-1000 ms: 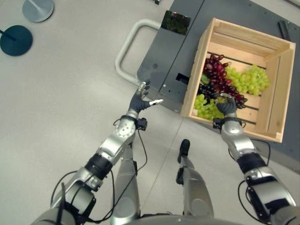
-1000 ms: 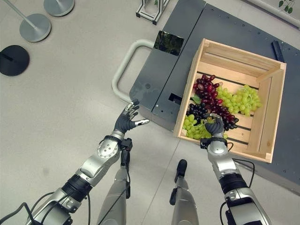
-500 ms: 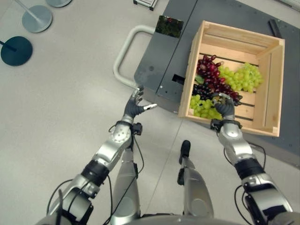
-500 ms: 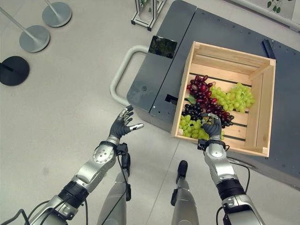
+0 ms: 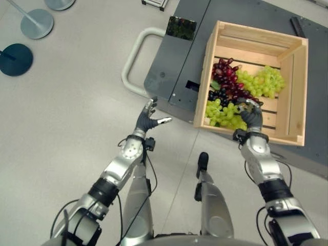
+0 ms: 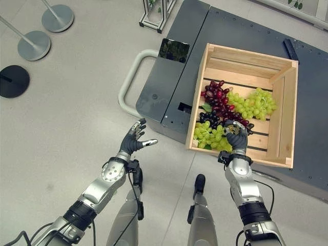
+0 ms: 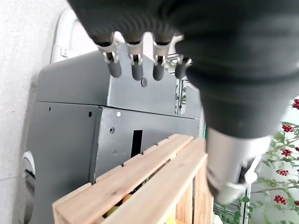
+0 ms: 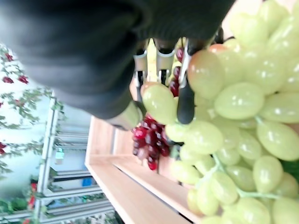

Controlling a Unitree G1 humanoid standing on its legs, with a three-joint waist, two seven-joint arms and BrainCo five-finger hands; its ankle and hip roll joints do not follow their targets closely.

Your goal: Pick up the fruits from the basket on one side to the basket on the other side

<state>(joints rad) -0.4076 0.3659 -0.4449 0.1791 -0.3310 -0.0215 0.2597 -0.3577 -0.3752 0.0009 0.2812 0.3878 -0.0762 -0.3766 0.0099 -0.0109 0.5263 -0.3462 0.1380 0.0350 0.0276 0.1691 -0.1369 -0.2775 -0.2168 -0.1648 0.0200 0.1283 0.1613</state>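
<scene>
1. Where the grey platform cart (image 6: 169,82) meets the floor (image 6: 61,128), a wooden crate (image 6: 289,113) sits on the cart's deck, its open top facing the head camera.
2. Inside the crate lie several grape bunches: a red bunch (image 6: 215,96) toward the far left part, a green bunch (image 6: 256,102) just right of it, a dark purple bunch (image 6: 207,118) nearer the front, and another green bunch (image 6: 207,136) against the near wall at the left.
3. The right robot hand (image 6: 237,137) is inside the crate at the near wall, just right of the near green bunch and touching the grapes.
4. In the right wrist view its fingers (image 8: 186,100) curl among green grapes (image 8: 243,100), with the thumb pressed against one berry, so the hand has closed around part of that bunch and is lifting it; red grapes (image 8: 148,140) show beyond.
5. The left robot hand (image 6: 132,142) hangs over the floor, well apart from the crate and near the cart's white looped push handle (image 6: 128,84); its fingers are spread and straight, holding nothing.
6. In the left wrist view those fingers (image 7: 138,70) point toward the cart's grey side panel, with the crate's wooden corner (image 7: 154,177) close by.
7. Three round stand bases (image 6: 33,45) rest on the floor off to the far left.
</scene>
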